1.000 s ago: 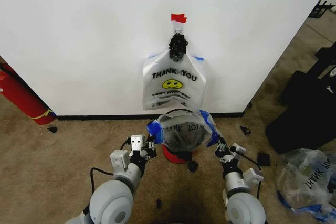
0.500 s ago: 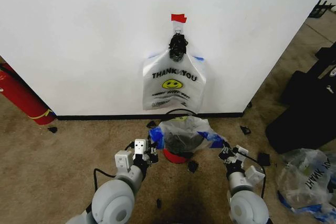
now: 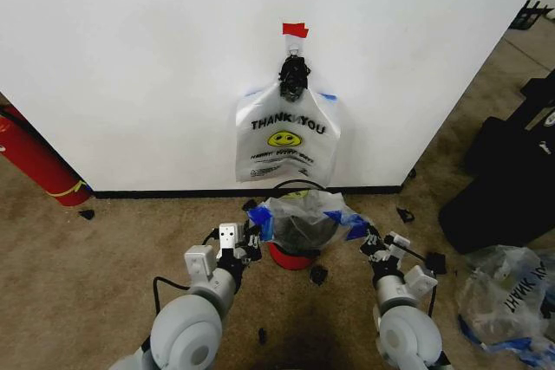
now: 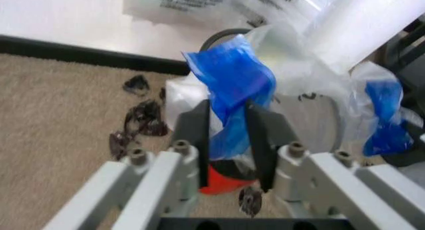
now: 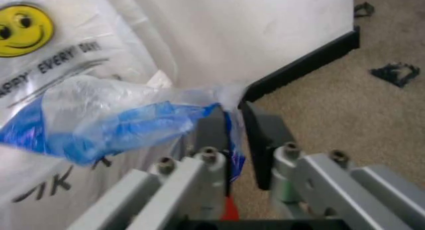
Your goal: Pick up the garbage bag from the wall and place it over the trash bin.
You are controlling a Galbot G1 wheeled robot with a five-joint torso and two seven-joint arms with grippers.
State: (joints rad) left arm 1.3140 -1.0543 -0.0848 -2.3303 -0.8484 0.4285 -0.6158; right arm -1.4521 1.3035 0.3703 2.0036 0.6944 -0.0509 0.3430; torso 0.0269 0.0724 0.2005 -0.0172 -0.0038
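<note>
The garbage bag, white with blue trim, is draped over the trash bin, whose red base shows under it. My left gripper is opening at the bag's blue handle at the bin's left side. In the left wrist view the blue plastic fills the gap of that gripper. My right gripper is starting to open at the other blue handle at the bin's right side. The right wrist view shows a small gap between its fingers at the trim. Another "THANK YOU" bag hangs on the wall under red tape.
A red cylinder with a yellow band leans at the left by the wall. Black cases and a clear plastic bag lie at the right. Small black scraps dot the carpet near the bin.
The bag, held stretched and raised over the bin a second ago, has come down around the bin's rim. Both grippers have stayed at about the same height.
</note>
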